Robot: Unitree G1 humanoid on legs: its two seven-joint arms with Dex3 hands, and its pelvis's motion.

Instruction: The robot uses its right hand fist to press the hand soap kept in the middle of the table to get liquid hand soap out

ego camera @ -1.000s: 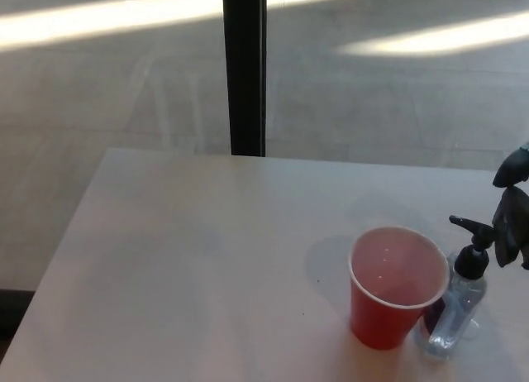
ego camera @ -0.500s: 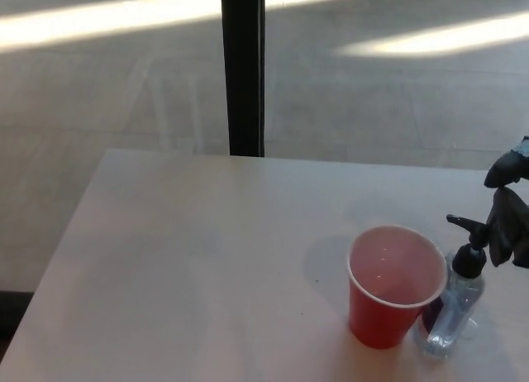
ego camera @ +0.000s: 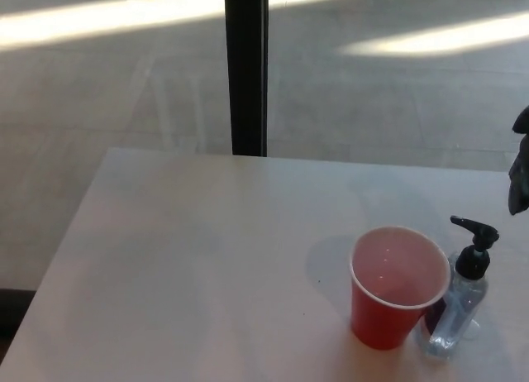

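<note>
Standing upright near the counter's (ego camera: pixel 207 233) right front corner, the soap bottle (ego camera: pixel 459 303) touched a red cup (ego camera: pixel 397 287) at its 9 o'clock. Right hand (ego camera: pixel 521 171) hung at the frame's right edge, at 1 o'clock from the pump head (ego camera: pixel 478 231), above and apart; finger state could not be told. Pressing would mean coming down toward 7 o'clock. Left hand not seen.

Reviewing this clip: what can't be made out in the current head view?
- Right hand: cut off by the right edge; fingers open or shut, cannot tell.
- Left hand: not in view.
- Soap bottle: lower left side hidden behind the red cup; its soap level is unclear.
- Any soap inside the cup: too faint to tell.
</note>
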